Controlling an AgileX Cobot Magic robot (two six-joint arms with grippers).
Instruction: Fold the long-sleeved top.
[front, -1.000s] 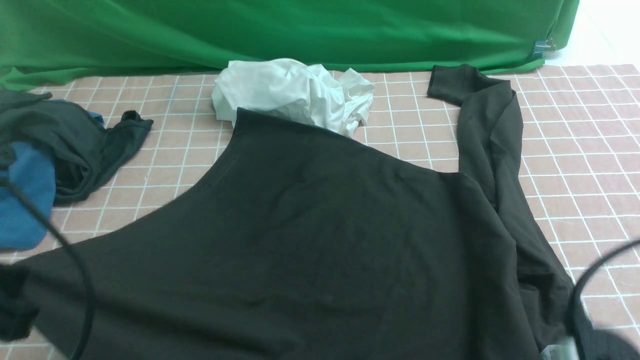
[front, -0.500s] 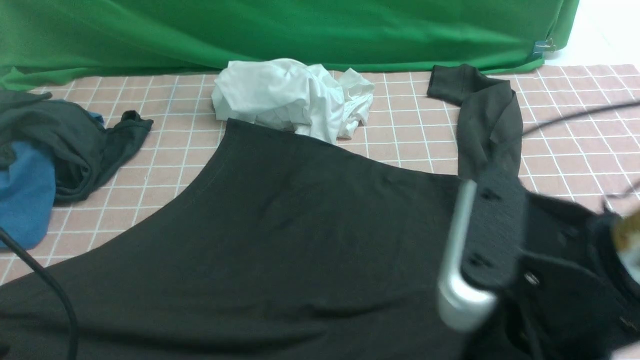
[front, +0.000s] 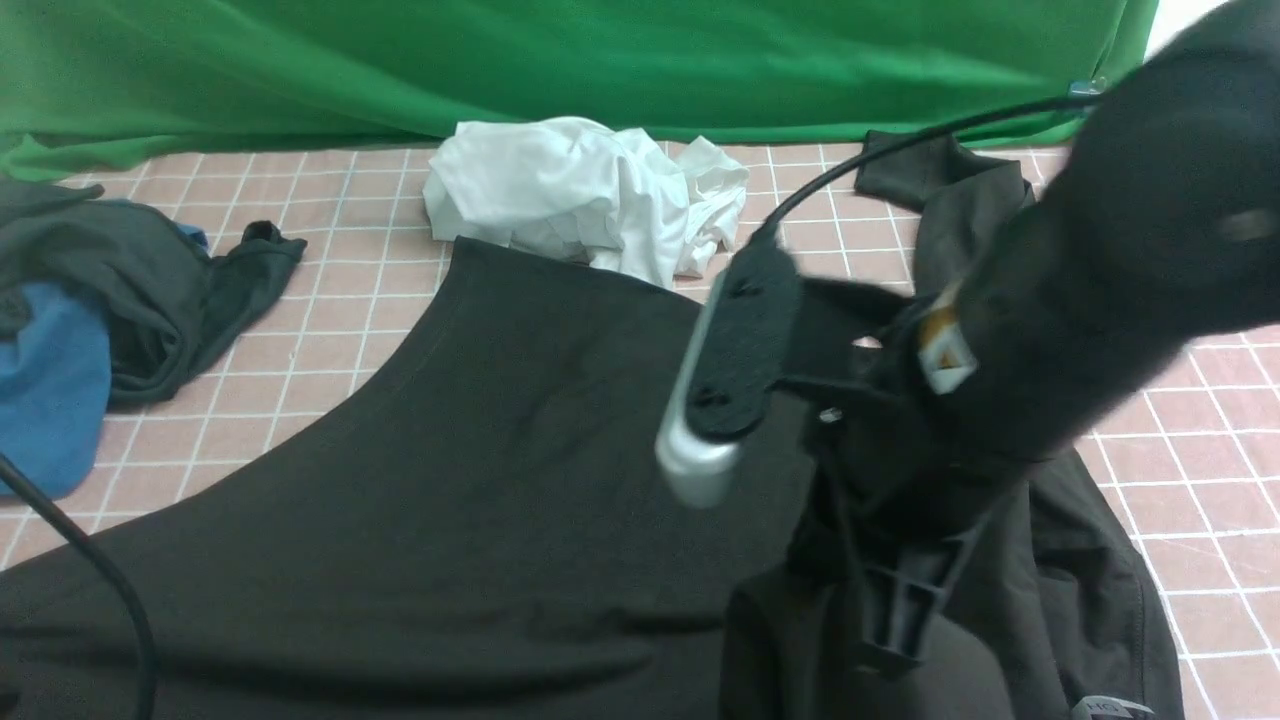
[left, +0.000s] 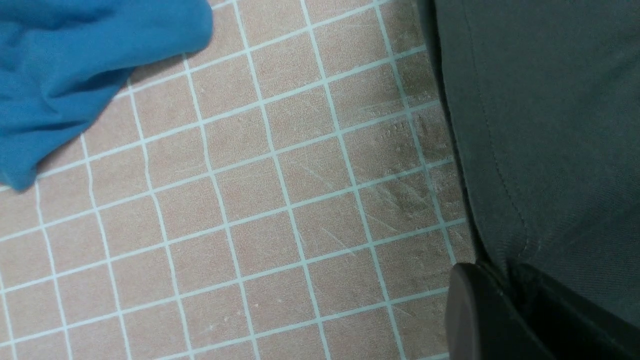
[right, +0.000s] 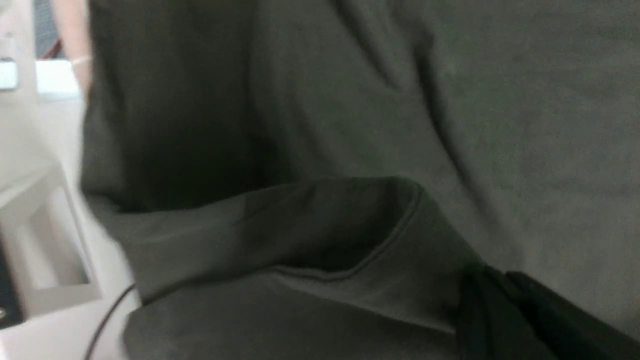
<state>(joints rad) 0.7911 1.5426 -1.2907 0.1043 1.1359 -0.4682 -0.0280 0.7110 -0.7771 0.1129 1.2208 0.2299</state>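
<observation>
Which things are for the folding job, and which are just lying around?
For the job: long-sleeved top, left gripper and right gripper, both pinching its fabric.
Just lying about: white cloth, blue shirt, greenish-grey garment.

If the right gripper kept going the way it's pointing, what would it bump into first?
The top. The right gripper points down and is shut on a fold of it. More of the top seems to lie right underneath, though depth is hard to judge here.
</observation>
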